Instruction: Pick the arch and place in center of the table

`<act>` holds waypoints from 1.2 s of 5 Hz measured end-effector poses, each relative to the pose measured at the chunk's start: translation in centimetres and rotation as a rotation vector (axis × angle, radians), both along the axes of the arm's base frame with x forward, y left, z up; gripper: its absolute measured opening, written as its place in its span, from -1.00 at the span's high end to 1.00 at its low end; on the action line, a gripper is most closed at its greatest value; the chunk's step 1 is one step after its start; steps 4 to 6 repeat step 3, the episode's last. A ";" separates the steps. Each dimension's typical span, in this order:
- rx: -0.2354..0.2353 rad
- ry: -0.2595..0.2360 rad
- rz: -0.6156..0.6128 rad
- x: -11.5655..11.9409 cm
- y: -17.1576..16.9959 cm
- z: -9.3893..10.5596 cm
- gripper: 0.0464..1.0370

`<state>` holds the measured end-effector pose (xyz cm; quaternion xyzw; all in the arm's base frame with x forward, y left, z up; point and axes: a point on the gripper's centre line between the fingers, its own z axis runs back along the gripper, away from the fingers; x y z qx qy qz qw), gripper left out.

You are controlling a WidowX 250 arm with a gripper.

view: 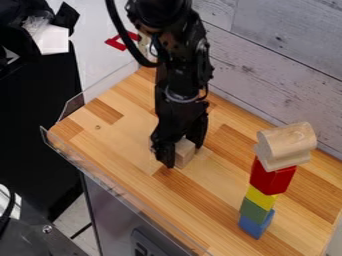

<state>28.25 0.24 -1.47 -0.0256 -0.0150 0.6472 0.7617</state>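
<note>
The black two-finger end effector (182, 155) grips a pale wooden block (186, 150), its arch shape unclear, around the wooden counter's (127, 140) middle, apart from the blue-green-yellow-red block stack (272, 179) topped with rounded pale wood (287, 142).

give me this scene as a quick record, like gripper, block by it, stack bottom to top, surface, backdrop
gripper: black, pointing down, at the loose block
loose block: plain wooden block, low at the gripper, whether it is the arch is unclear
stack, bottom to top: blue block, green block, yellow block, red block, plain wood on top
stack place: right side of view, apart from the gripper
surface: wooden tabletop
backdrop: pale plank wall
</note>
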 end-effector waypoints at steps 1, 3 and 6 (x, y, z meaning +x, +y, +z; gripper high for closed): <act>0.049 0.003 -0.015 0.6 0.0 2.2 -0.93; 0.032 -0.107 -0.175 1.2 -0.7 5.4 -0.92; 0.032 -0.107 -0.175 1.2 -0.7 5.4 -0.92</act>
